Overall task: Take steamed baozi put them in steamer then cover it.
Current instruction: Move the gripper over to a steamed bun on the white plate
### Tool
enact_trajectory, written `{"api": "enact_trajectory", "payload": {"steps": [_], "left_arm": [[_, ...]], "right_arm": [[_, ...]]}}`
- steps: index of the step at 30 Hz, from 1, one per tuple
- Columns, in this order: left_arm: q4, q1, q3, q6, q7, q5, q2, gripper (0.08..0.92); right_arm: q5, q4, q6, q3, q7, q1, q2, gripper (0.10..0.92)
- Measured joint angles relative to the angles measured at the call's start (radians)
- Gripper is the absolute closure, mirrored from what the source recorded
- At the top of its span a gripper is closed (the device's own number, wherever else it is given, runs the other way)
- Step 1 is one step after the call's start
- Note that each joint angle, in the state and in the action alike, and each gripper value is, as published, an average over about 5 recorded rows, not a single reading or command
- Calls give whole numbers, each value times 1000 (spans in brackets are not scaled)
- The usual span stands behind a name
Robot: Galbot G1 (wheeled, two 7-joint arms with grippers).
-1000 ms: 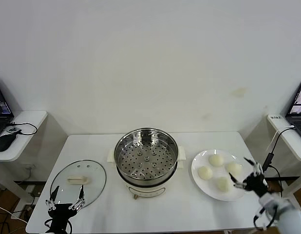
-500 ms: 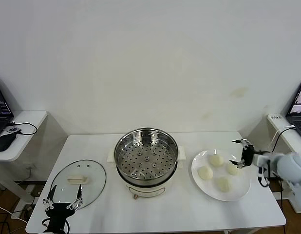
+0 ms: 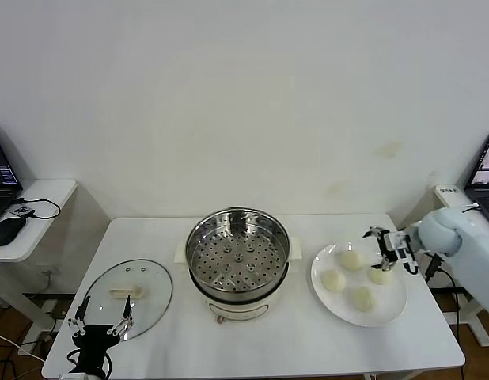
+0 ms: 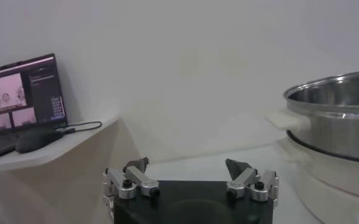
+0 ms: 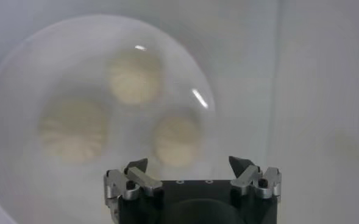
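Your four steamed baozi (image 3: 351,260) sit on the white plate (image 3: 399,305) right of the empty steamer (image 3: 237,253), the right end effector (image 3: 384,247) spread above them, the left end effector (image 3: 100,326) spread near the cover (image 3: 127,297).

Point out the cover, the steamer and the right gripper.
cover (image 3: 127,292): head view, on its cream handle at the centre.
steamer (image 3: 237,257): head view, on the perforated tray inside.
right gripper (image 3: 381,249): head view, midway between its open fingertips, above the plate's far-right bun.
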Motion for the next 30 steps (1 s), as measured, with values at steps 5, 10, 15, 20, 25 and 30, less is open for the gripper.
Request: {"api": "enact_trajectory", "payload": {"steps": [5,10,15,20,25,30], "left_arm": [[0,-9,1,2,0,4,-3,177],[5,-12,-5,-1,0,5,-2,177],[14,-18,-13,-2,1,4,1,177],[20,-24,-16,-2,1,3,5,177],[26,-28,-21,-2,1,2,11,177],[27,-30,-24,-2,1,2,13,177]], "right_arm": [[-10,-62,-2,-53,3,41,51,203],[-23,-128,-5,-82,6,72,103,202],[-37,-185,-9,-102,2,85,149,203],[-46,-218,-13,-116,-6,88,174,202],[-50,-243,-16,-124,-7,87,192,204],[-50,-262,-20,-123,-3,84,209,234]]}}
